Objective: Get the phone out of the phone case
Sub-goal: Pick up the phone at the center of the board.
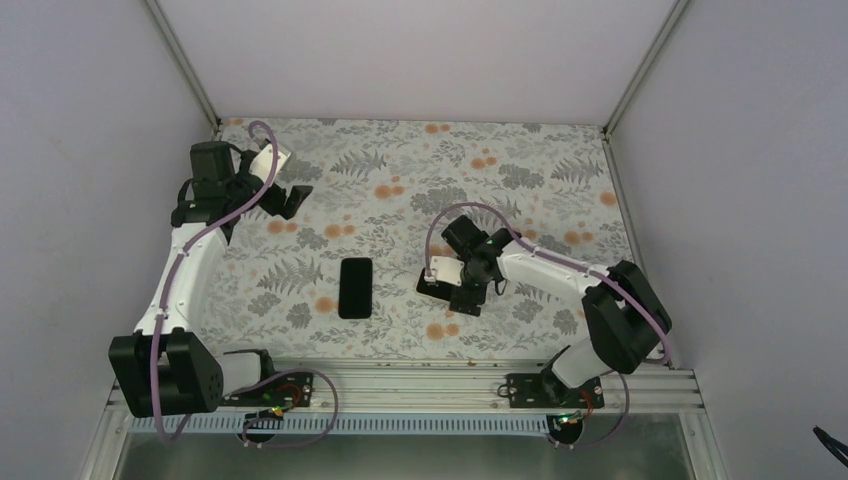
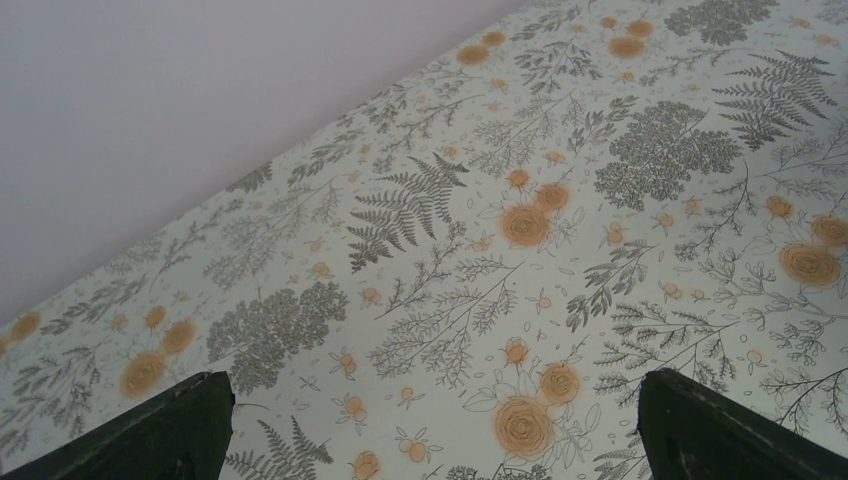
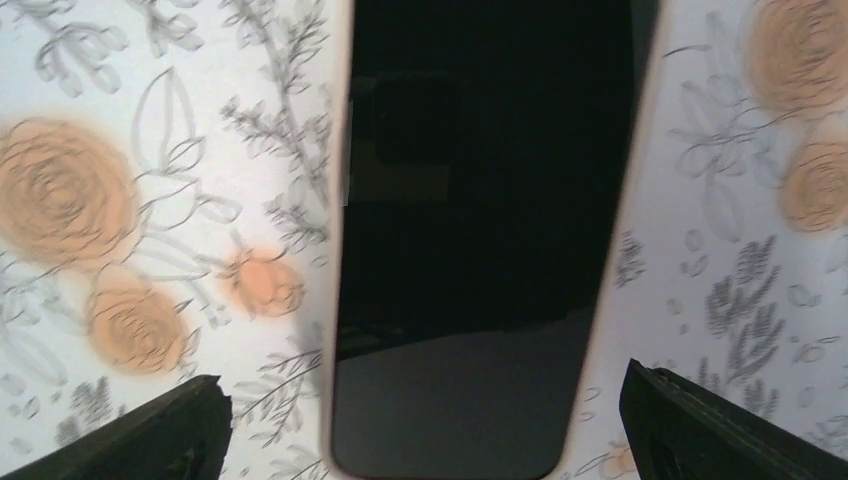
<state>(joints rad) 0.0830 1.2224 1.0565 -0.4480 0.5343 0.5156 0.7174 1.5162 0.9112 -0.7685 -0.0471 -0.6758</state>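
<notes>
Left gripper point(image 1: 292, 200): spread wide and holding nothing, raised over the far-left of the table point(image 1: 560, 160), likely parked out of the way.
Black slab point(image 1: 355, 287): lies flat at mid-table; cannot tell whether it is case or phone.
Right gripper point(image 3: 425, 425): spread wide and gripping nothing, straddling what looks like the glossy, pale-rimmed phone point(image 3: 480, 200) lying flat, probably lining up a grasp.

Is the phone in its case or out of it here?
Out, it seems: the glossy, pale-rimmed phone lies bare between the open fingers of the right gripper, apart from the black case.
</notes>
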